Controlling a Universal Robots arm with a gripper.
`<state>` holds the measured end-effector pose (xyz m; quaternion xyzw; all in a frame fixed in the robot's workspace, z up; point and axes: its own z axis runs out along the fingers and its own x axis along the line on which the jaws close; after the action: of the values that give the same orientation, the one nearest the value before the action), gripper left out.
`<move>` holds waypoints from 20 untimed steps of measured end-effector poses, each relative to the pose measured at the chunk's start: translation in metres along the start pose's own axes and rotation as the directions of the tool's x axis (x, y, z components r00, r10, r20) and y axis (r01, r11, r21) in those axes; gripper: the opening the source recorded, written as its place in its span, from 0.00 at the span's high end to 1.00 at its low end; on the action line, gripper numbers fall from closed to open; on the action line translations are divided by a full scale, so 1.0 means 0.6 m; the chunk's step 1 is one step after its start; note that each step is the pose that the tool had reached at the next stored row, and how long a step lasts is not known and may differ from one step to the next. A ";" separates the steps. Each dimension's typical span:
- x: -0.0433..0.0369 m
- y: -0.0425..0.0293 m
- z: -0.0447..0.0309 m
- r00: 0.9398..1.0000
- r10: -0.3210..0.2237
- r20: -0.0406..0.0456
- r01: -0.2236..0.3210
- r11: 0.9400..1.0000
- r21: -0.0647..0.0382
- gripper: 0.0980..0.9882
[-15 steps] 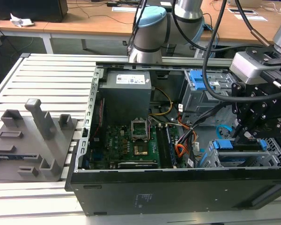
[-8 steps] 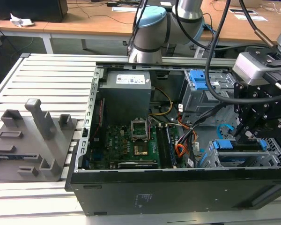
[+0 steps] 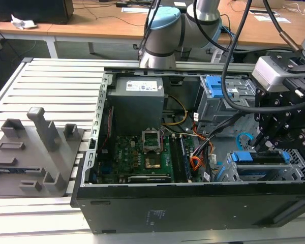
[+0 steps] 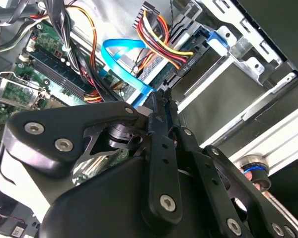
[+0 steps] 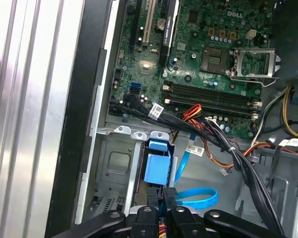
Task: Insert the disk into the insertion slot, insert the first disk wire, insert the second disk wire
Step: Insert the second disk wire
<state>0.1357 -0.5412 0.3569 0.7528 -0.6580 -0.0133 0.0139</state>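
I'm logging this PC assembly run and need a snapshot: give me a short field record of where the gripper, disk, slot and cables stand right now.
gripper: fingers closed together, tips right by the light-blue cable's end, whether they pinch it is unclear
disk: blue-framed drive seated in the cage
insertion slot: silver drive cage at the exterior view's right, occupied
first disk wire: red, orange and black bundle, plug at the drive
second disk wire: light-blue flat cable, looped beside the gripper tips
motherboard: green board, CPU socket open
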 end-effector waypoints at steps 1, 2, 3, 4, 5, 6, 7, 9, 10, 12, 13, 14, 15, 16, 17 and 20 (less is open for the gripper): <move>0.000 0.000 0.000 1.000 0.008 0.000 -0.008 1.000 0.000 0.93; 0.000 0.000 0.000 1.000 0.014 0.001 -0.014 1.000 0.000 0.93; 0.000 -0.001 0.000 1.000 0.022 0.000 -0.022 1.000 0.000 0.93; 0.000 -0.001 0.000 0.999 0.033 0.000 -0.033 0.999 0.000 0.93; 0.000 -0.001 0.001 0.998 0.063 0.001 -0.063 0.998 0.000 0.93; 0.000 -0.001 0.001 0.997 0.077 0.002 -0.077 0.997 0.000 0.93; 0.000 -0.001 0.001 0.996 0.084 0.002 -0.084 0.996 0.000 0.93; 0.000 -0.001 0.000 0.996 0.085 0.002 -0.085 0.996 0.000 0.93; 0.000 -0.001 0.000 0.996 0.085 0.002 -0.085 0.996 0.000 0.93; 0.000 -0.003 0.000 0.996 0.085 0.002 -0.085 0.996 0.000 0.93; 0.001 -0.005 0.000 0.996 0.085 0.002 -0.085 0.996 0.000 0.93; 0.001 -0.007 0.000 0.996 0.085 0.002 -0.085 0.996 0.000 0.93; 0.001 -0.008 0.001 0.996 0.085 0.002 -0.085 0.996 -0.001 0.93; 0.001 -0.009 0.001 0.996 0.086 0.002 -0.086 0.996 -0.001 0.93; 0.001 -0.009 0.003 0.996 0.086 0.002 -0.086 0.996 -0.001 0.93; 0.001 -0.010 0.007 0.996 0.085 0.002 -0.085 0.996 -0.001 0.93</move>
<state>0.1413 -0.5412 0.3522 0.7239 -0.6896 -0.0135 0.0140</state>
